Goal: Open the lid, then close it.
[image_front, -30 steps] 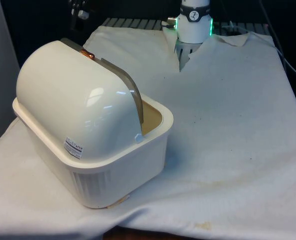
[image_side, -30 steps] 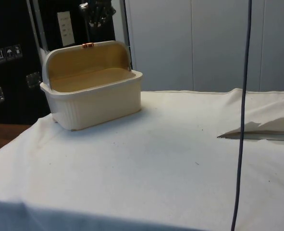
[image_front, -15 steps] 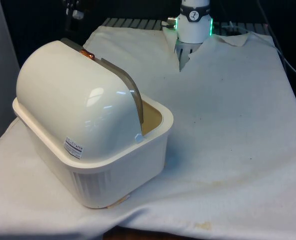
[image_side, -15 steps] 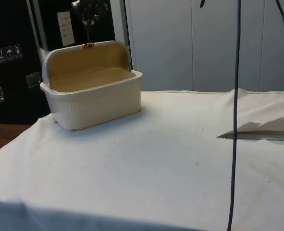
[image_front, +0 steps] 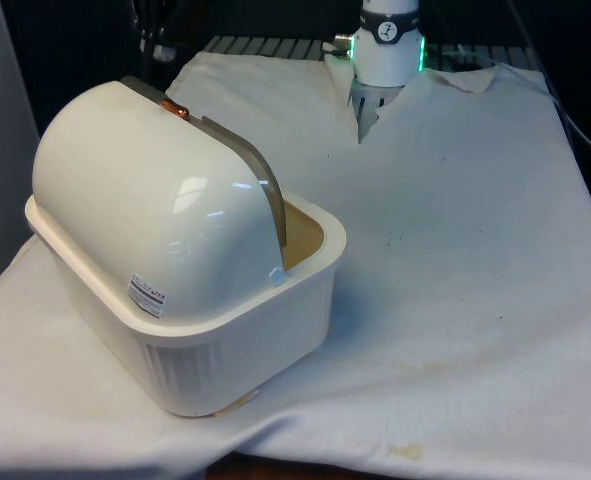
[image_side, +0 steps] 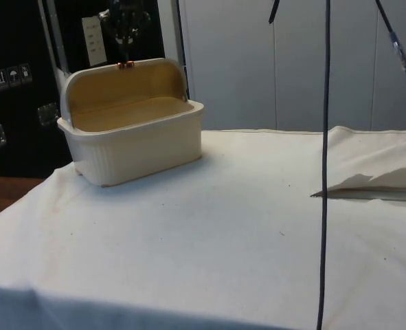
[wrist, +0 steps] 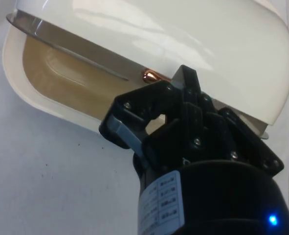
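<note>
Bread box: cream plastic bread box (image_front: 225, 330) with a ribbed base, at the left of the front view and the upper left of the side view, on the white-clothed counter (image_front: 455, 250).
Lid: the domed, glossy cream roll-top lid (image_front: 145, 200) is rolled back, leaving the tan interior (image_side: 130, 110) open to the side view; the opening half of the task looks done, the closing half not yet.
Knob: a small copper-coloured knob (image_front: 178, 110) sits mid-way along the lid's grey free edge, at the top of the dome.
Hand: the black hand with several jointed fingers hangs just above and a little behind the knob, in the upper left of both fixed views; in the wrist view the hand (wrist: 154, 122) is close to the knob (wrist: 148, 76).
Fingers: whether they are parted or closed I cannot tell; they have hold of nothing that I can see.
Key relation: the lid's edge runs along the box's long axis, the knob at its middle, just below the fingers. Closing likely means catching that knob and drawing the edge over towards the box's front rim.
Writing: a small white sticker (image_front: 147, 295) with dark print on the lid's lower back; unreadable.
</note>
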### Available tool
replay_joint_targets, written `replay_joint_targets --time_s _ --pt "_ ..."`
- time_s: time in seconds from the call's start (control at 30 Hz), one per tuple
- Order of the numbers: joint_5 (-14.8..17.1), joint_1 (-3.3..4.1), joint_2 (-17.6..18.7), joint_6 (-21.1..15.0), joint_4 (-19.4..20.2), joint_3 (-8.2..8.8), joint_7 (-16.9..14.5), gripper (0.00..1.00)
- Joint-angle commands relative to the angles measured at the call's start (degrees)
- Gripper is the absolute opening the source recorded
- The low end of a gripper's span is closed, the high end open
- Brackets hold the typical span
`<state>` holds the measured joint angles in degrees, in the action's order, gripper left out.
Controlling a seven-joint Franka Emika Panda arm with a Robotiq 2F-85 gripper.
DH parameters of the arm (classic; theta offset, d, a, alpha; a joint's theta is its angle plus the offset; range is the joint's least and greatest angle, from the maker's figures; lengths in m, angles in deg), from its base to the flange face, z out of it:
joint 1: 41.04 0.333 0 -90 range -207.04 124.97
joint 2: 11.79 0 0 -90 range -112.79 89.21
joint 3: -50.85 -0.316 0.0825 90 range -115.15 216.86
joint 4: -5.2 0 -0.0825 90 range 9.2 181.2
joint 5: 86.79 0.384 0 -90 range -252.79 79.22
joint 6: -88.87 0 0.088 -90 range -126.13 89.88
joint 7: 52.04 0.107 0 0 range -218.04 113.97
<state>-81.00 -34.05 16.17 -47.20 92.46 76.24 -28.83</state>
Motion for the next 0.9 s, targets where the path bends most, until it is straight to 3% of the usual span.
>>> replay_joint_targets --time_s 0.0,0.1,0.13,0.87 --pt "0.7 -0.46 0.6 1.1 -0.9 -0.46 -0.3 0.00" --pt "0.1 -0.11 0.9 0.5 -1.1 0.00 0.0 0.00" --pt "0.5 -0.40 1.3 1.2 -1.8 -0.29 -0.2 0.00" --pt "0.1 -0.11 2.8 1.8 -2.2 -0.06 0.0 0.00"
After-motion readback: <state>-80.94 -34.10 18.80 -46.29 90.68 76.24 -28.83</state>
